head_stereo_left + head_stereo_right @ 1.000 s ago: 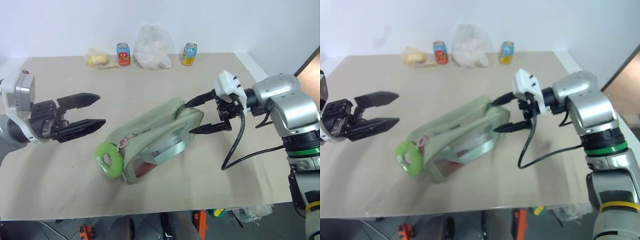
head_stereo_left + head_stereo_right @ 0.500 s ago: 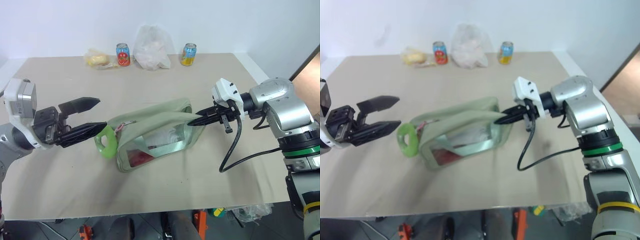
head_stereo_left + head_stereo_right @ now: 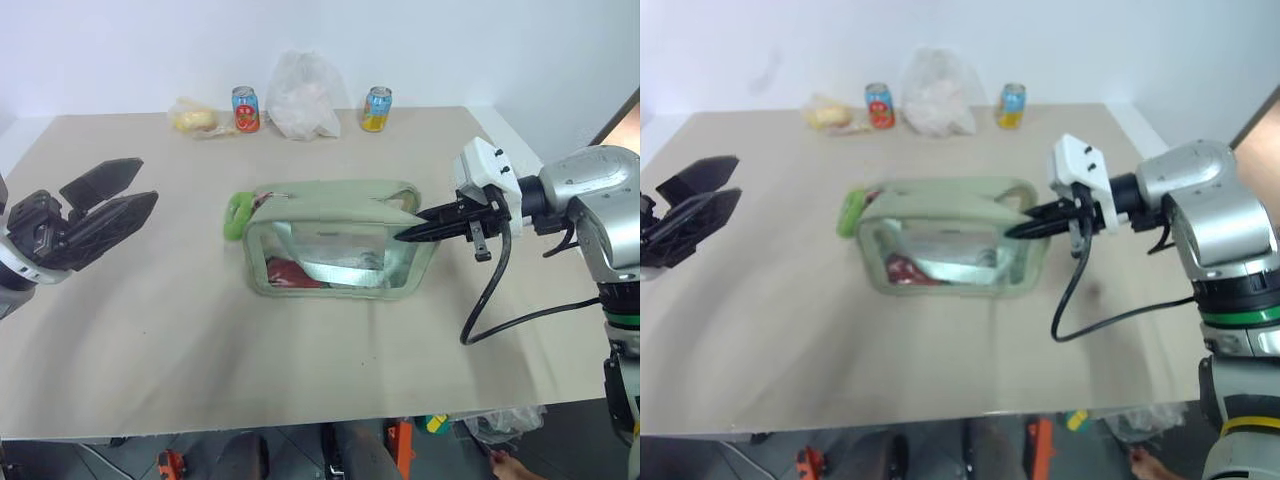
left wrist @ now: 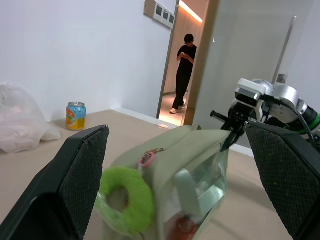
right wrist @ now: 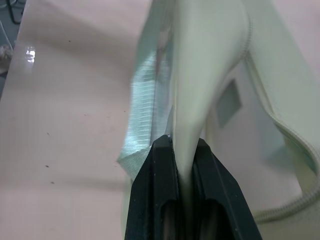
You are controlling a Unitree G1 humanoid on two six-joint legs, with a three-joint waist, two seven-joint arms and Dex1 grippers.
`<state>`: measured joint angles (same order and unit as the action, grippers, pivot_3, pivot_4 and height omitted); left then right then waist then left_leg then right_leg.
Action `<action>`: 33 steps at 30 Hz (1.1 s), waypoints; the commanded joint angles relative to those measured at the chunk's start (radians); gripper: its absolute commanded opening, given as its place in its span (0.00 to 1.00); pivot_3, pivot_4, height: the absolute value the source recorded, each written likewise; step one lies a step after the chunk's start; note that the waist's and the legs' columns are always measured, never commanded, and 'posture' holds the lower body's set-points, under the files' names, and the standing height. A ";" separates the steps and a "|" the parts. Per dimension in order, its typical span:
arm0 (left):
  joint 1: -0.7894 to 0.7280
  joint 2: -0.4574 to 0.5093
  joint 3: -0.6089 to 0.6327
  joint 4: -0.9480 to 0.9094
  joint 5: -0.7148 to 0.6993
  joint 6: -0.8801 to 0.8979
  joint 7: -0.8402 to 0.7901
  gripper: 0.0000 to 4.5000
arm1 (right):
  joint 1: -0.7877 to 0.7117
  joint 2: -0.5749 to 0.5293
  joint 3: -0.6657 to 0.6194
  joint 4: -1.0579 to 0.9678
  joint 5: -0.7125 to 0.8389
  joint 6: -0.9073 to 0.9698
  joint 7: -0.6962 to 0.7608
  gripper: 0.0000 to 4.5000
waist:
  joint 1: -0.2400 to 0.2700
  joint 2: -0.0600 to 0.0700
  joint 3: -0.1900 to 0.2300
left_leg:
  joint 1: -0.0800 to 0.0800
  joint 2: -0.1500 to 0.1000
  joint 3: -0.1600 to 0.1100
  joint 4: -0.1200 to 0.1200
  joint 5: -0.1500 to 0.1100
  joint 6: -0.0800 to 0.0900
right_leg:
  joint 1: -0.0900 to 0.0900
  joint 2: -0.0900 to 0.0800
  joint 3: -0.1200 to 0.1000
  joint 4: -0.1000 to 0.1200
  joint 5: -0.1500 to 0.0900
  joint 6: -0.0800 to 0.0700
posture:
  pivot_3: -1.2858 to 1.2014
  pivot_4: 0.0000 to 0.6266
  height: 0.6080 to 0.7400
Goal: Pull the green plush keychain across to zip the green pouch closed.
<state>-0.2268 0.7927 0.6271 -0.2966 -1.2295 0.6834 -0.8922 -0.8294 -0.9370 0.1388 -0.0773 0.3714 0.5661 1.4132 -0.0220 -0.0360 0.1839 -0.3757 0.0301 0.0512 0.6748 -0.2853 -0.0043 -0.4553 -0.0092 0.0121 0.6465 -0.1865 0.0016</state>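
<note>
Item: green pouch (image 3: 330, 245), table centre; soft, floppy fabric, I judged light. Green plush keychain (image 3: 235, 215) at its 9 o'clock end; squashy, grab ring. Right gripper (image 3: 407, 236) pinched pouch fabric, 3 o'clock end; left gripper (image 3: 105, 205) jaws apart, empty.

Showing a rounded silver-grey right arm (image 3: 592, 195) with a green band and, lower down, what may be a yellow one; carrying a white block behind the right gripper (image 3: 408, 235); trailing a looping black cable (image 3: 490, 310); ending in black textured fingers (image 4: 80, 170).
</note>
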 commanded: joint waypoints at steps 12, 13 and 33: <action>0.036 0.013 -0.074 0.128 0.121 0.017 0.001 1.00 | 0.062 0.072 -0.025 -0.046 -0.007 -0.027 -0.134 0.21 | -0.005 -0.001 0.000 | 0.006 0.002 0.000 0.000 0.005 -0.004 | 0.003 0.008 0.001 0.001 0.004 0.001 | 0.52 0.24 1.00; 0.028 0.010 -0.094 0.165 0.140 0.025 0.009 1.00 | 0.062 0.075 -0.024 -0.043 -0.010 -0.032 -0.132 0.30 | -0.005 -0.001 0.000 | 0.006 0.001 0.000 0.000 0.005 -0.003 | 0.003 0.010 0.002 0.001 0.005 0.000 | 0.52 0.24 1.00; -0.169 -0.093 -0.181 0.240 0.085 0.195 0.067 1.00 | 0.124 0.027 -0.060 -0.088 0.013 -0.039 -0.101 0.30 | 0.000 -0.002 0.000 | 0.002 0.000 -0.001 0.000 0.006 -0.002 | 0.001 0.006 0.004 0.000 0.006 0.001 | 0.52 0.24 1.00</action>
<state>-0.3857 0.6651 0.4037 -0.0042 -1.1195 0.8769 -0.7956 -0.7086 -0.8924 0.1180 -0.1292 0.3683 0.5306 1.3056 -0.0223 -0.0384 0.1836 -0.3736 0.0302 0.0501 0.6750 -0.2796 -0.0070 -0.4545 -0.0028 0.0153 0.6462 -0.1809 0.0026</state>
